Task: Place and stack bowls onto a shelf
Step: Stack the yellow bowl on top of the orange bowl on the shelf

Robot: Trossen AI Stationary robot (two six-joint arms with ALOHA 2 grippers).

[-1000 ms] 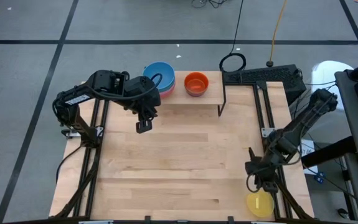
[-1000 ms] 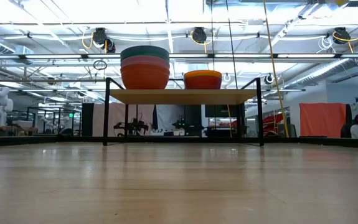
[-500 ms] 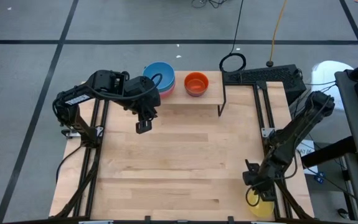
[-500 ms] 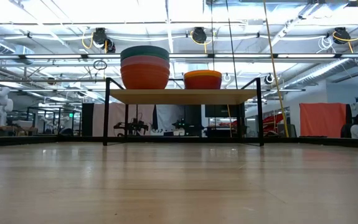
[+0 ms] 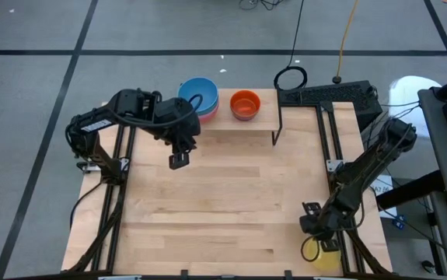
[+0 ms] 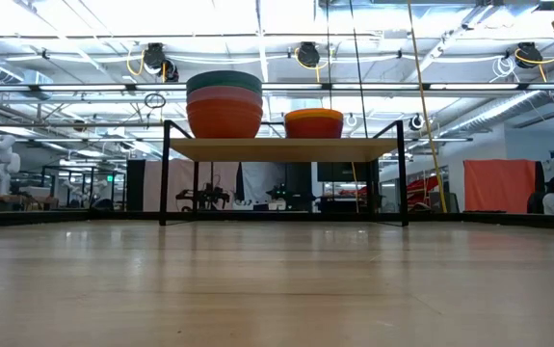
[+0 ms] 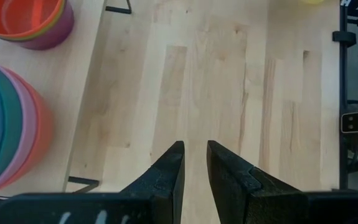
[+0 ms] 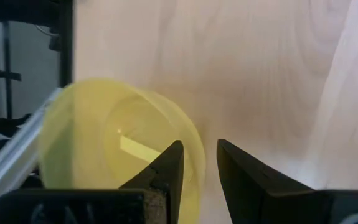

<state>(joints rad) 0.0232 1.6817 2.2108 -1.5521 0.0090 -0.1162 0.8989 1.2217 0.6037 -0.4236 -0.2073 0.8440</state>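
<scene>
Bowls sat in two groups on the shelf at the far edge of the table: a tall stack with a blue bowl on top over teal, pink and orange-red ones at the left end, and a shorter stack just beside it, orange on top with a purple bowl beneath. Seen in the low view as two piles on the raised board, well apart from the near edge. Yellow bowl lay at the table's near right corner, partly under the right gripper. Right gripper's jaws stood slightly apart, one finger over the yellow bowl's rim, not visibly pinching it. Left gripper hung over bare table just in front of the shelf's left end, fingers slightly spread, holding nothing.
</scene>
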